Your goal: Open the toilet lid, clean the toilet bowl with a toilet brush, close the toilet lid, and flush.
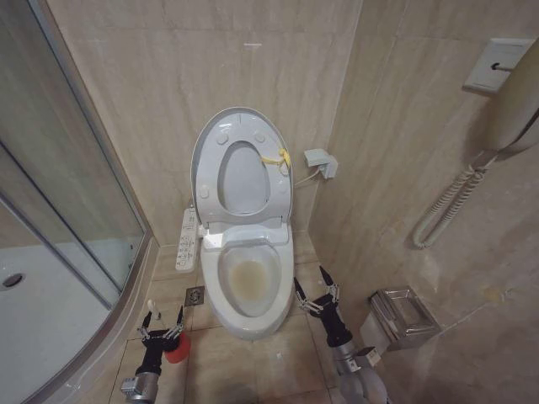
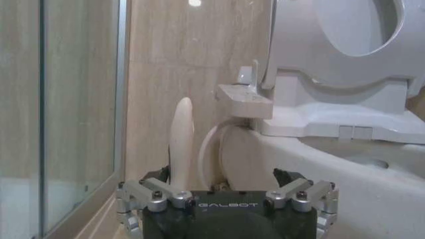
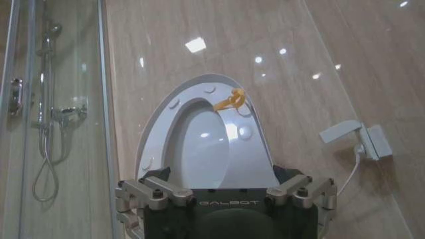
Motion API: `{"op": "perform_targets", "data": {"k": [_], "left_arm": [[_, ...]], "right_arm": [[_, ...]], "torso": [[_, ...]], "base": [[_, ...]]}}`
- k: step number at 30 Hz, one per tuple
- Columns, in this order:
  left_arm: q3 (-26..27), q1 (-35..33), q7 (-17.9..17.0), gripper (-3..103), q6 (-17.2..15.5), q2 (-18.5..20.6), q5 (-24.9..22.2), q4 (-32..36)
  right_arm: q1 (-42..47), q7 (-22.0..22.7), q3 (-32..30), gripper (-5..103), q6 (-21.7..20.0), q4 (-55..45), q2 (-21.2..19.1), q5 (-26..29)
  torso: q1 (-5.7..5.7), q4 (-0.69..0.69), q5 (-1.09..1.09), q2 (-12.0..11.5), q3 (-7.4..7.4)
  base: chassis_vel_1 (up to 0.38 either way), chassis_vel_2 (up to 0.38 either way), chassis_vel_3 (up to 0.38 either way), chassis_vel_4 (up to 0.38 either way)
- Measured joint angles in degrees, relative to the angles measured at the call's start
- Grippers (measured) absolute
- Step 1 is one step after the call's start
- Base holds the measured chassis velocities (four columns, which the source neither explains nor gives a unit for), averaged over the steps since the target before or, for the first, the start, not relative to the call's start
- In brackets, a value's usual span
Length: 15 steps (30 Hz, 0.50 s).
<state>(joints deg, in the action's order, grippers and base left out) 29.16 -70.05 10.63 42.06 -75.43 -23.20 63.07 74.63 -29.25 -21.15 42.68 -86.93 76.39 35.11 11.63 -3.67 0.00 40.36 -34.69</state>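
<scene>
The toilet lid [image 1: 244,181] stands upright against the back wall, and the seat ring [image 1: 210,160] is raised against it, with a yellow tag [image 1: 280,157] at its edge. The toilet bowl [image 1: 221,295] lies exposed, yellowish inside. The toilet brush sits in a red cup [image 1: 178,348] on the floor left of the bowl, bristles hidden. Its white handle [image 2: 180,139] rises between the fingers of my open left gripper [image 1: 162,322], close to one finger. Right of the bowl, my right gripper [image 1: 312,286] hangs open and holds nothing. The right wrist view faces the raised toilet lid [image 3: 206,144].
A curved glass shower enclosure [image 1: 76,194] closes off the left. The button panel [image 1: 187,240] runs along the bowl's left side, above a floor drain [image 1: 194,295]. A metal tissue holder [image 1: 402,316] and a wall phone [image 1: 514,101] with a coiled cord are on the right wall.
</scene>
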Motion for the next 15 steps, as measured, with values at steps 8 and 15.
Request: {"op": "perform_targets", "data": {"k": [8,15], "left_arm": [[0.0,0.4,0.1,100,0.0,-1.0,0.6,-0.3],[0.6,-0.3,0.1,100,0.0,-0.9,0.8,-0.5]], "right_arm": [[0.2,0.0,-0.2,100,0.0,-0.4,-0.3,0.1],[0.5,-0.1,-0.1,100,0.1,-0.8,-0.3,0.1]], "torso": [[0.00,-0.01,0.00,0.0,0.00],[0.00,0.00,0.00,0.0,0.00]], "base": [[0.000,0.000,0.000,0.000],[0.000,0.000,0.000,0.000]]}}
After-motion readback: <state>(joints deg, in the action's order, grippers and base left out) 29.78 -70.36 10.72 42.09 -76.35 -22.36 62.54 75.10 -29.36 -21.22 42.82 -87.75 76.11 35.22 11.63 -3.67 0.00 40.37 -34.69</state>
